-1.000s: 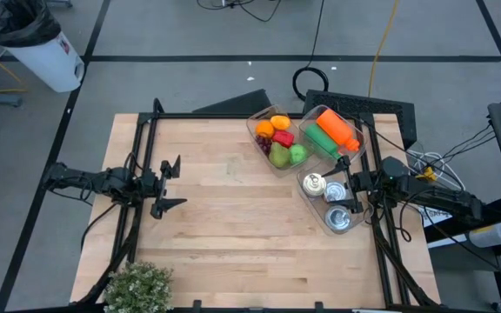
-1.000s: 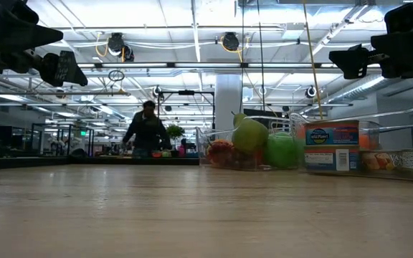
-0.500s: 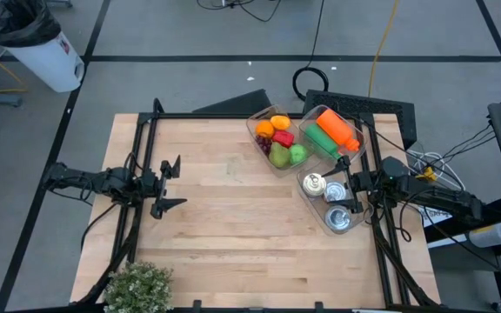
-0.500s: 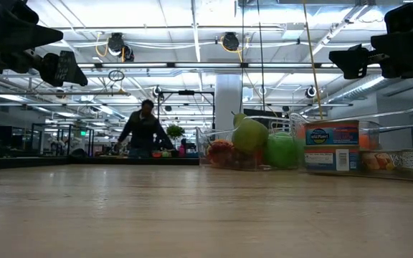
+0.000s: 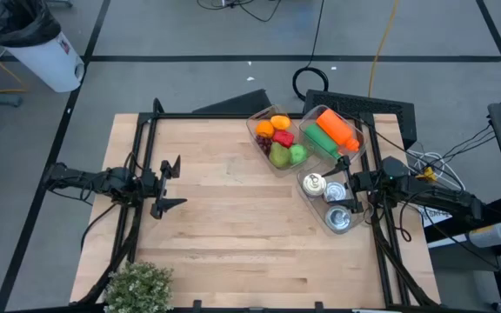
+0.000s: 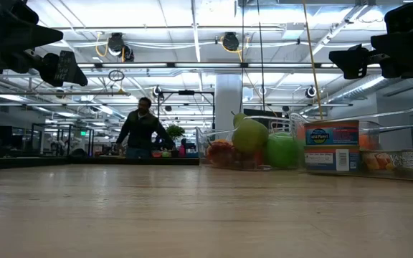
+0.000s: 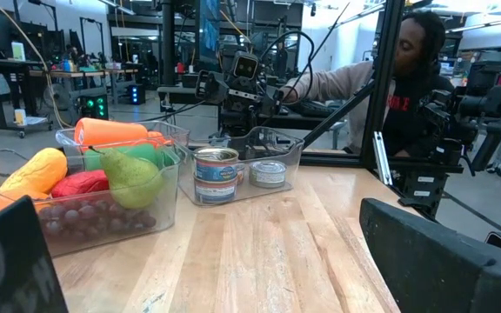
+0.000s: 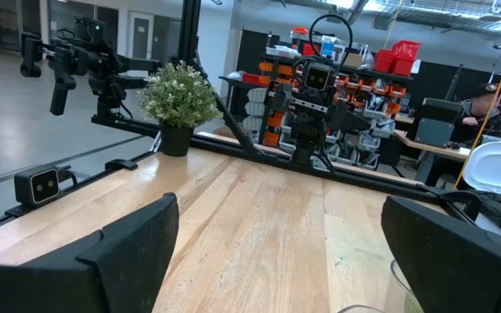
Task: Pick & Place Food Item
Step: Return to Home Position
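Left gripper (image 5: pixel 172 184): left-centre of the high view, above bare desk (image 5: pixel 233 217); fingers spread, empty.
Right gripper (image 5: pixel 348 184): right side, at the can bin (image 5: pixel 317 207); fingers spread, empty.
Mango (image 5: pixel 280 123): in the fruit bin (image 5: pixel 253 129), upper centre, with pear (image 5: pixel 279 156) and pepper (image 5: pixel 283 137).

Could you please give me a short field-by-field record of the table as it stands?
left gripper: jaws open, empty, raised over the table's left side
right gripper: jaws open, empty, raised over the can bin
fruit bin: pear, red bell pepper, mango, grapes
potted plant: table corner on the left arm's side
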